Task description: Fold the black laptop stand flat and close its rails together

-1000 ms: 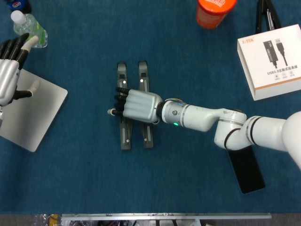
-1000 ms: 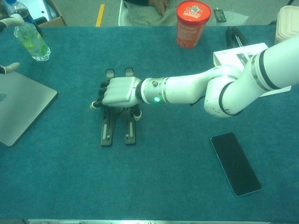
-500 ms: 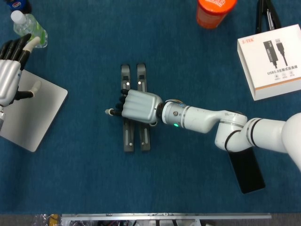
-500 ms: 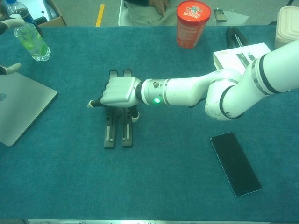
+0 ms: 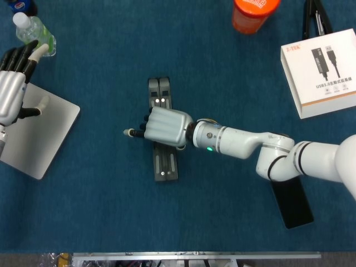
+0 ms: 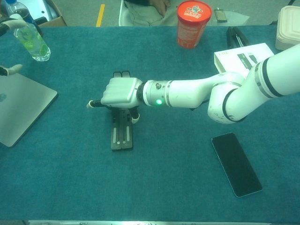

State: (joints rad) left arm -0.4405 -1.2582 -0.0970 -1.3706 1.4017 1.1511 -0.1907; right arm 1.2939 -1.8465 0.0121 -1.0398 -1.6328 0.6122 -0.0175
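Observation:
The black laptop stand (image 5: 166, 164) lies flat at mid-table, its two rails side by side and touching; the chest view shows its near end (image 6: 122, 136) too. My right hand (image 5: 164, 126) lies across the stand's middle and grips it, fingers curled over the left edge and thumb against the right edge (image 6: 121, 91). The hand hides the stand's middle. My left hand (image 5: 12, 83) hovers with fingers spread and empty at the far left, above the silver laptop (image 5: 39, 133).
A clear water bottle (image 5: 34, 30) stands at the back left. An orange cup (image 5: 253, 14) and a white USB box (image 5: 325, 69) are at the back right. A black phone (image 5: 292, 203) lies front right, under my right forearm.
The two rails, apart a second ago, have slid together and now touch. The stand shifted slightly right under my right hand. The left hand stayed put.

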